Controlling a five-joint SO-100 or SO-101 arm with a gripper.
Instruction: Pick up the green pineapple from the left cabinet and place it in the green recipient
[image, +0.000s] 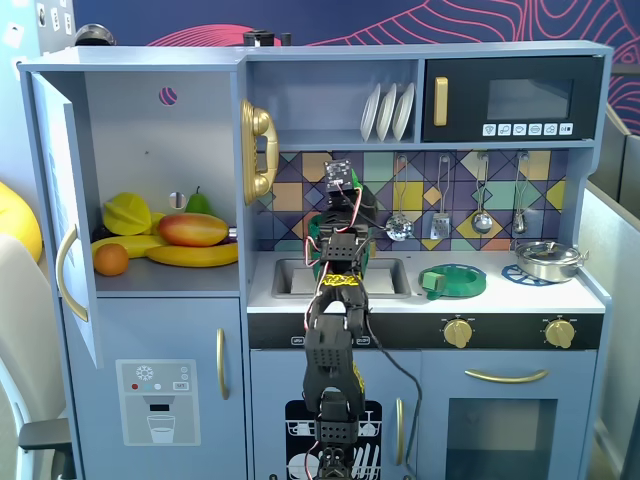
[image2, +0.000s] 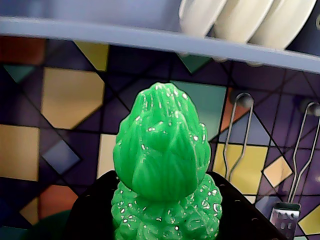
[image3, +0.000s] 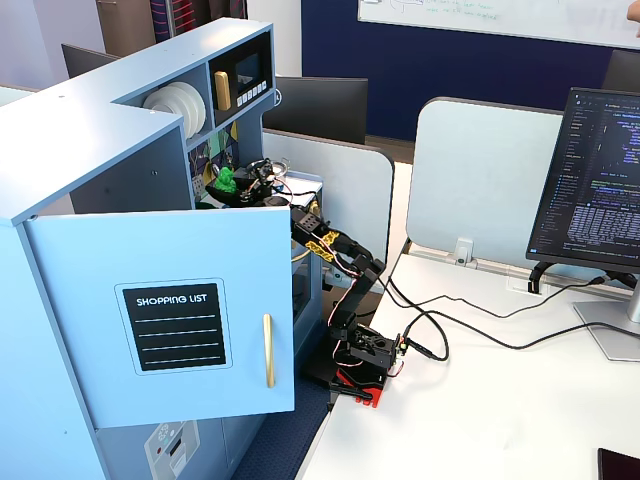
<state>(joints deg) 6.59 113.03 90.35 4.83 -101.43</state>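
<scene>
My gripper (image2: 166, 220) is shut on the green pineapple (image2: 162, 165), which is bright green and bumpy with its leafy tuft pointing up in the wrist view. In a fixed view the pineapple (image3: 225, 180) hangs at the gripper (image3: 238, 182) in front of the tiled back wall, above the sink. In the other fixed view the arm hides only part of the fruit. The dark green cup (image: 317, 232) shows behind the arm on both sides, by the sink; its rim is a dark patch low left in the wrist view (image2: 42, 227). The left cabinet (image: 150, 150) stands open, its door (image: 62, 215) swung out.
The cabinet holds a star fruit (image: 127, 213), a mango (image: 193, 229), bananas (image: 190, 256), an orange (image: 111, 259) and a pear (image: 198, 203). A flat green dish (image: 455, 280) and a metal pot (image: 548, 260) are on the counter. Utensils (image2: 235, 135) hang on the wall; plates (image: 388, 110) stand on the shelf above.
</scene>
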